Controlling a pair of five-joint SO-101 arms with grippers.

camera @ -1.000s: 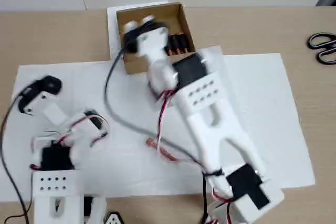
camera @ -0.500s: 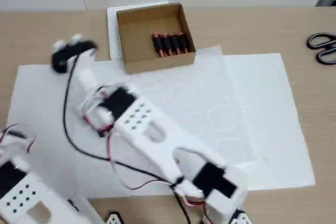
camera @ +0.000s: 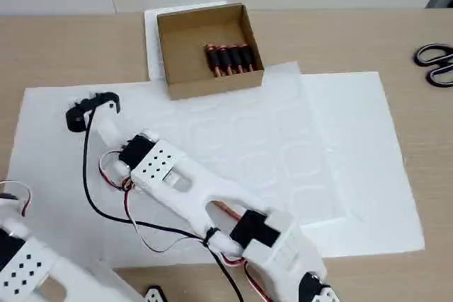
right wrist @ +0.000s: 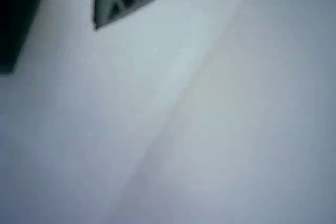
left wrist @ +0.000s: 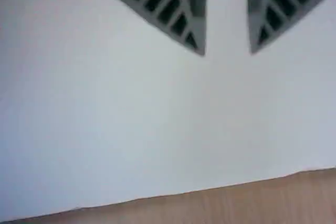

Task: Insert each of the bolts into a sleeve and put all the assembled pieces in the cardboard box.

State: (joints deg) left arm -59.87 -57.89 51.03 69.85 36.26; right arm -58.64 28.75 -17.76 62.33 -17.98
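Observation:
The cardboard box (camera: 185, 37) stands at the back of the table, open at the top. Inside it, several assembled pieces (camera: 230, 60) lie side by side, black sleeves with copper-coloured bolt ends. My right arm stretches from the front right across to the left, and its gripper (camera: 90, 109) hangs low over the left part of the white paper (camera: 318, 139), with nothing seen in it. My left gripper (left wrist: 227, 51) is open and empty just above the paper (left wrist: 131, 129), close to the paper's edge and the wooden table (left wrist: 236, 205). The left arm's body (camera: 21, 263) sits at the front left corner.
Black scissors (camera: 435, 61) lie at the table's far right edge. The right arm's cable (camera: 92, 189) loops over the paper's left side. The paper (right wrist: 210, 129) lies close under the right wrist camera.
The right arm has swung from over the box to the paper's left side, then drawn back toward the front. The left arm has pulled away into the front left corner.

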